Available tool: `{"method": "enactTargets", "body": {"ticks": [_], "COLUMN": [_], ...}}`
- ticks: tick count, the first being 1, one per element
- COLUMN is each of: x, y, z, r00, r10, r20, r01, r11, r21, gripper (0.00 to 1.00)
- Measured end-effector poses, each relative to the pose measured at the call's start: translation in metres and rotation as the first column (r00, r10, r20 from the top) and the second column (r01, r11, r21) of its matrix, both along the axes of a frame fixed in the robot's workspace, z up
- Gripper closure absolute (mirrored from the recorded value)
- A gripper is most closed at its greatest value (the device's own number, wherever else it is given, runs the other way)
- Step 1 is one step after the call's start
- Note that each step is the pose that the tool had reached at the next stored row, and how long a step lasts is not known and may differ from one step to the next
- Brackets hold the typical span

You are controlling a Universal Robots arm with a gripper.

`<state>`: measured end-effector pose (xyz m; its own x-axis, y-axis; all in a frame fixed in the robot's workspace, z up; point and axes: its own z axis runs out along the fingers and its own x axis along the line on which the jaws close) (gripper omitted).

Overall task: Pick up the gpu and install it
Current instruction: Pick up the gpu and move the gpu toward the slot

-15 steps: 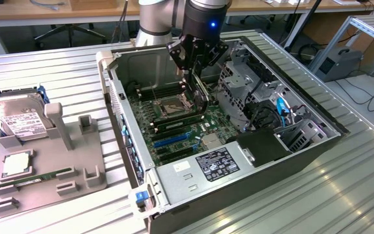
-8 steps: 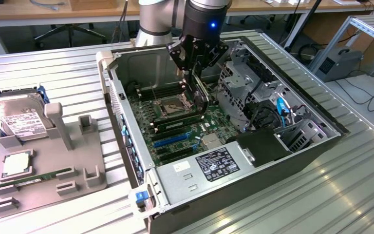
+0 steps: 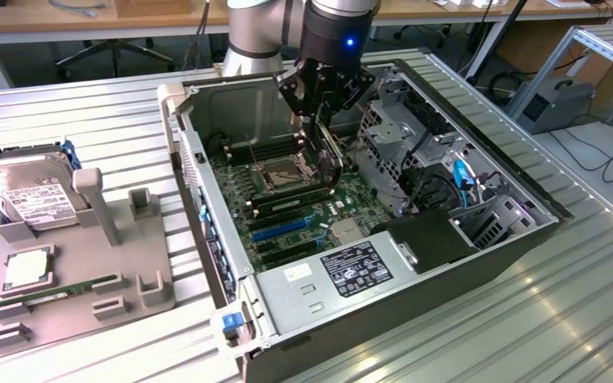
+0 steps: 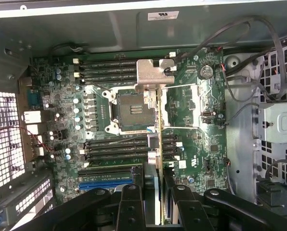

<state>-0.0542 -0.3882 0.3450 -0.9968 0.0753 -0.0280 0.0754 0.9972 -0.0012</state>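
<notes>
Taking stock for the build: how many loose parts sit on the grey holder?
3 on the holder: a hard drive at its far end, a processor chip midway, a RAM stick along its near edge. More may be hidden.

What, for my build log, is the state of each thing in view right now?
case: side open.
hand: closed on the gpu, inside the case.
gpu: held on edge above the motherboard, not in a slot.
CPU socket: bare, no cooler.
blue slot: empty.
hard drive: resting in the grey holder.
RAM stick: lying in the grey holder.
</notes>
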Motion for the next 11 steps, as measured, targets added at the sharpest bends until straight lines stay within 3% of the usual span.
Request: {"method": "enactTargets", "body": {"ticks": [11], "x": [0.0096], "y": [0.0], "z": [-0.0024], "r00": [1.0], "r10": [0.0], "r20": [-0.0001], "r01": [0.0], "r11": [1.0], "r21": [-0.0012], "gripper": [0.73]}}
